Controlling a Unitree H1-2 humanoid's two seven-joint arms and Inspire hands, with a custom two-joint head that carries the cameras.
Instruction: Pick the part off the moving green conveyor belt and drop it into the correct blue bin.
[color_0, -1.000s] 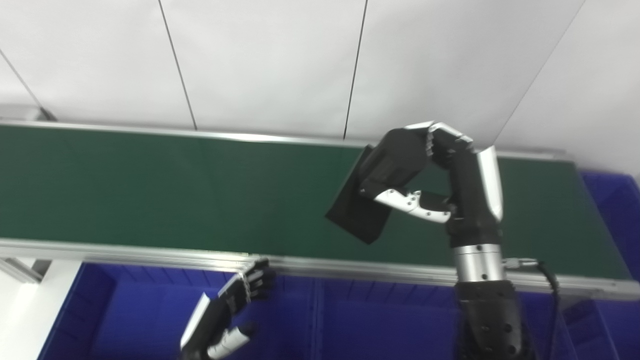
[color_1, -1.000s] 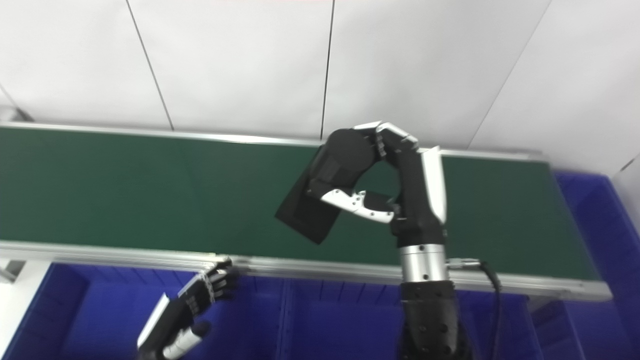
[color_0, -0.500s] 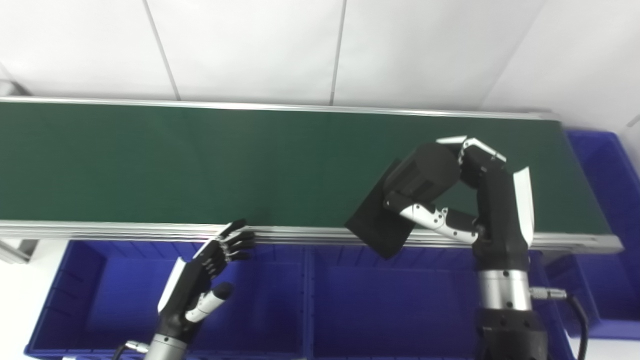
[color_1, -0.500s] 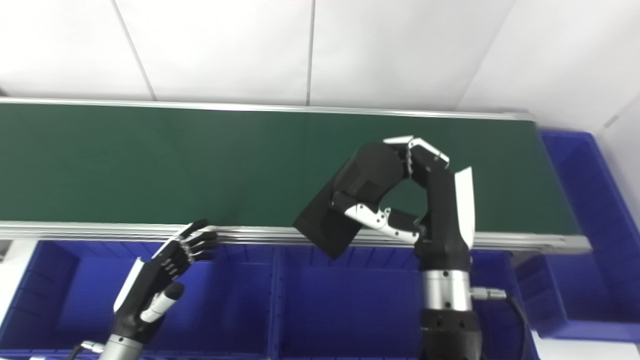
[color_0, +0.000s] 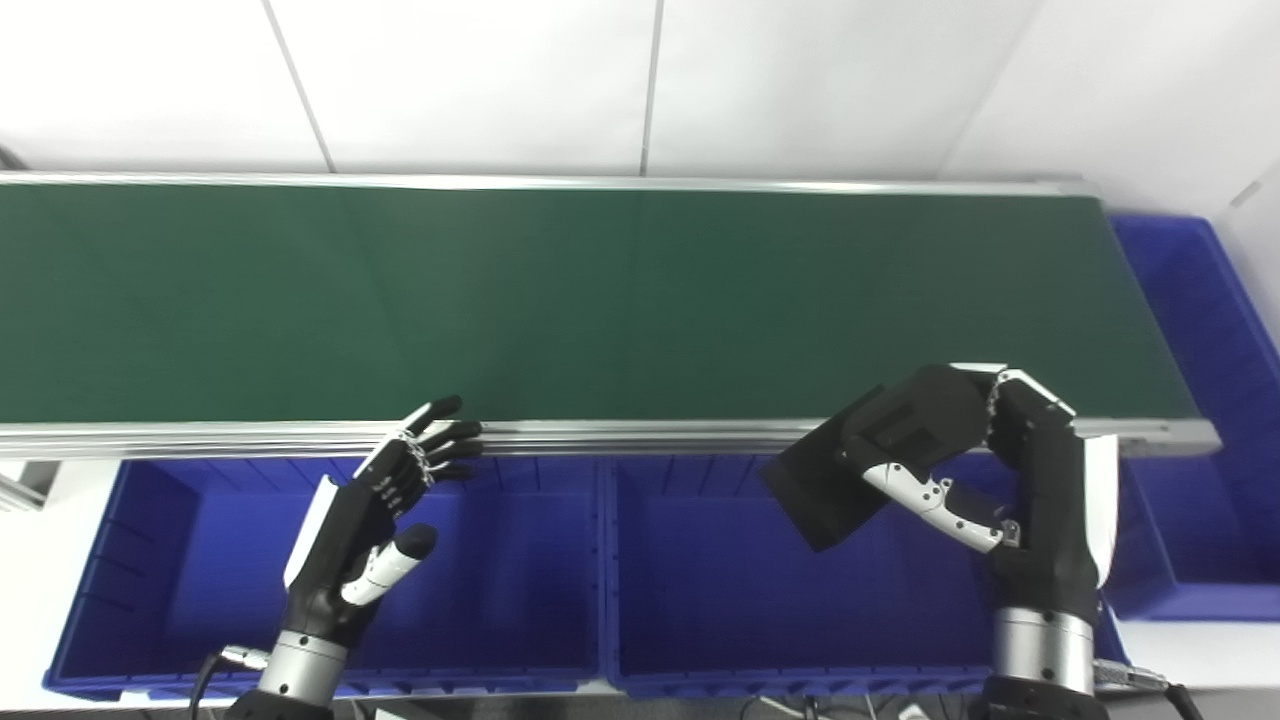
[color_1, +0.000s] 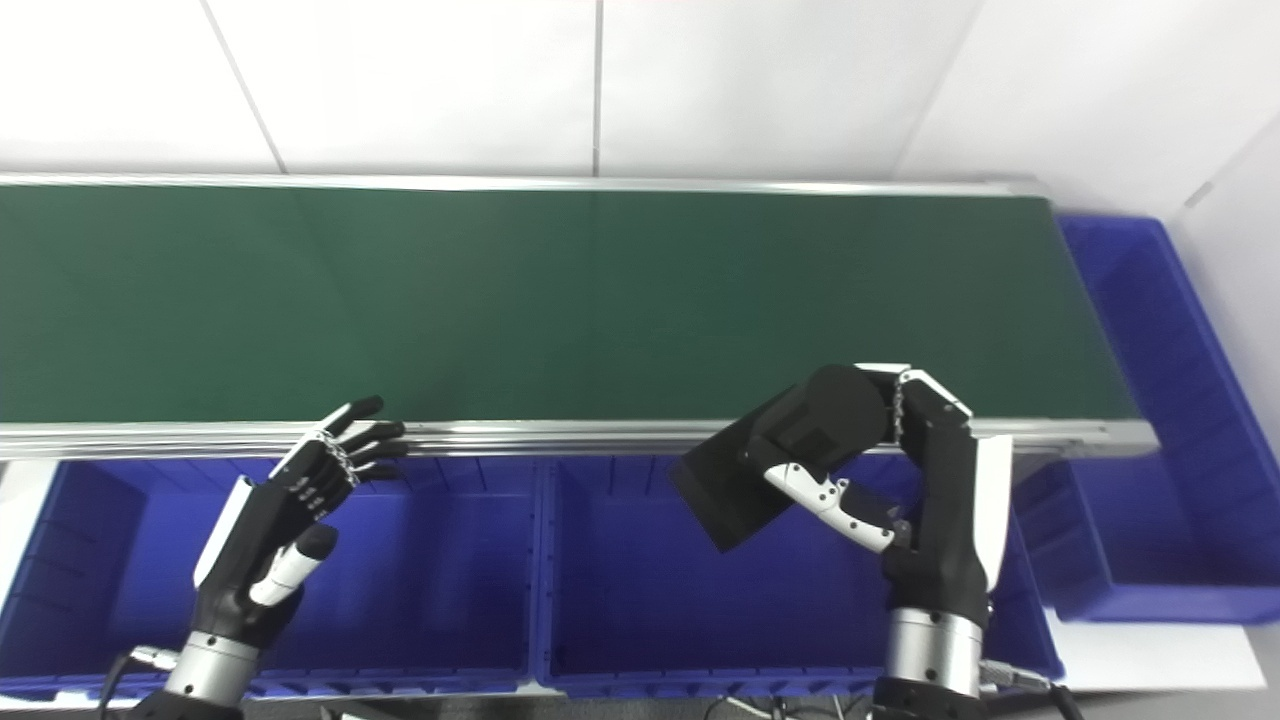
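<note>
Two hands we noted: right hand (color_0: 1000, 470) held the black part (color_0: 825, 490) above the middle blue bin (color_0: 700, 600); left hand (color_0: 370, 520), at 9 o'clock, fingers spread, empty.

White wall panels (color_0: 480, 80) with dark seams (color_0: 650, 85) behind everything

A flat black rectangular part (color_1: 725, 490) is gripped by the black-and-silver right hand (color_1: 880, 470) and held tilted above the middle blue plastic bin (color_1: 560, 640). The black-and-silver left hand (color_1: 285, 520) is held over the left blue plastic bin (color_1: 440, 600), fingers spread, beside the bare green conveyor belt (color_1: 520, 300).
</note>
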